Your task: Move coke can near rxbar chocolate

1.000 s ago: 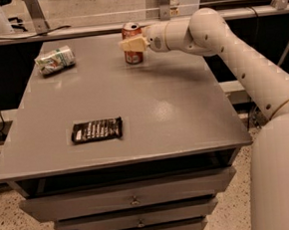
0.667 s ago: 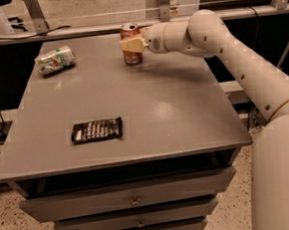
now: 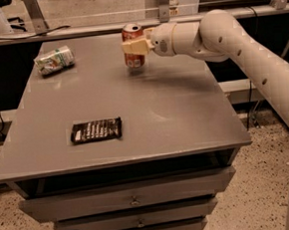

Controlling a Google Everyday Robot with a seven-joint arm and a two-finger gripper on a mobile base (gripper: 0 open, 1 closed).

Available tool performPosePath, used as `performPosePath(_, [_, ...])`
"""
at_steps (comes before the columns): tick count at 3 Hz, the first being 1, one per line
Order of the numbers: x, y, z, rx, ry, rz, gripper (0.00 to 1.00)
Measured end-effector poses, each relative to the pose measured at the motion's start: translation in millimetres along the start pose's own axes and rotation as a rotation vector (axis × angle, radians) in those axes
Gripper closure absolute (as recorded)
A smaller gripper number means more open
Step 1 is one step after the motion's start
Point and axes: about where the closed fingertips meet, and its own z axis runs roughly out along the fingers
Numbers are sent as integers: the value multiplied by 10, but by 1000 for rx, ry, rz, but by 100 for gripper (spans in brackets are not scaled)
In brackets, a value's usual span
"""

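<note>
My gripper [image 3: 132, 46] is at the far side of the grey table [image 3: 184, 114], a little right of its middle, reaching in from the right. Its fingers are clamped on the coke can [image 3: 135, 61], which stands upright in my grip with its silver top showing above them. The rxbar chocolate [image 3: 96, 130] lies flat near the front left, well apart from the can. A dented white-and-green can [image 3: 54, 60] lies on its side at the far left corner.

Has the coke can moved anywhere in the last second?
Yes. The coke can has moved slightly toward the front, still near the table's far edge, with the gripper at its middle.
</note>
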Motion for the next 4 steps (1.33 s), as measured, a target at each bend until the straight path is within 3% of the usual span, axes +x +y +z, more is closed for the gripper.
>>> performPosePath(2, [132,893,-447,-45,11,-30,100])
performPosePath(4, [302,1444,-599,-63,28,-37,100])
